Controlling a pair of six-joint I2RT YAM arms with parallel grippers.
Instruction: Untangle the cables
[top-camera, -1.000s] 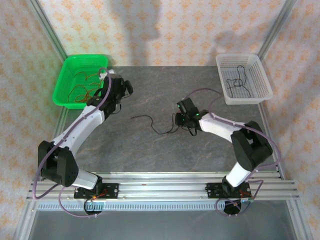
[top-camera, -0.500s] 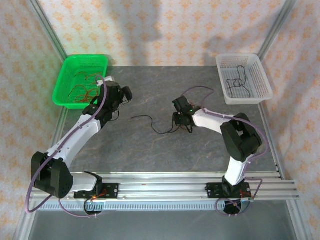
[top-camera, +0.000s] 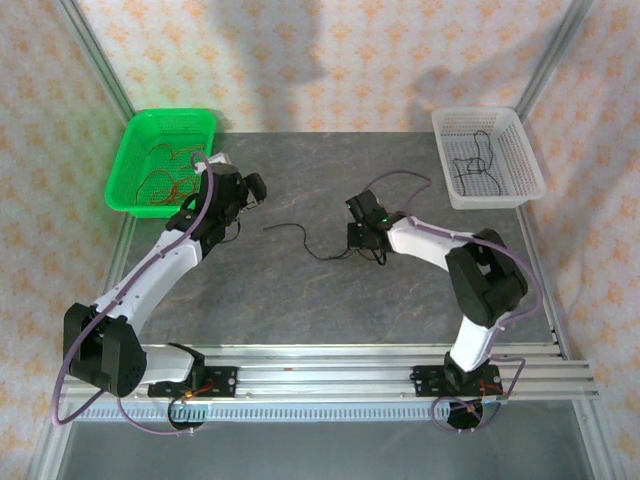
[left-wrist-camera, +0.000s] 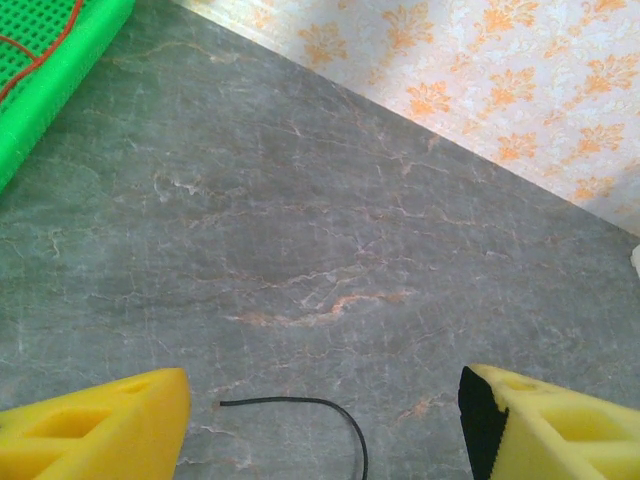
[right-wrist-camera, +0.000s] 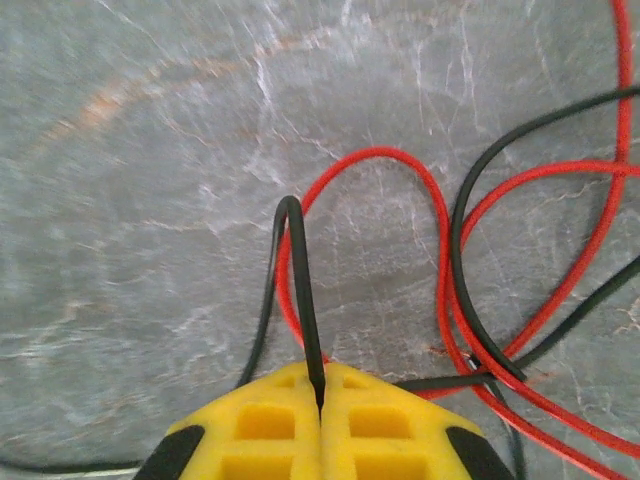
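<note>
1. Worktop (top-camera: 300, 300): a grey marbled slab carries everything, with patterned orange-and-cream walls behind it and at both sides.
2. My left arm (top-camera: 165, 255) reaches from the near edge towards the far left corner. My right arm (top-camera: 440, 245) bends in from the near right towards the middle.
3. A green basket (top-camera: 118, 180) sits in the far left corner with red cables (top-camera: 160, 185) coiled inside it.
4. A white basket (top-camera: 530, 170) sits in the far right corner with a black wire (top-camera: 475, 160) lying in it.
5. My left gripper (top-camera: 252, 190) (left-wrist-camera: 325, 400) hangs just beside the green basket's near right corner. Its yellow fingers (left-wrist-camera: 120, 415) are spread wide with nothing between them but stone and the end of a black cable lying on it.
6. My right gripper (top-camera: 358, 245) (right-wrist-camera: 322, 385) is down at the middle of the worktop. Its jaws are pressed together and pinch a black cable (right-wrist-camera: 295, 260), which stands up as a narrow loop straight out of the seam.
7. A tangle of red strands (right-wrist-camera: 400, 160) and black strands (right-wrist-camera: 460, 230) lies on the stone just right of that pinch, crossing one another and passing under my fingertips.
8. A black tail (top-camera: 300, 238) runs left from the tangle across the middle of the worktop. Its free end (left-wrist-camera: 300, 401) curves into my left wrist view, low between the fingers.
</note>
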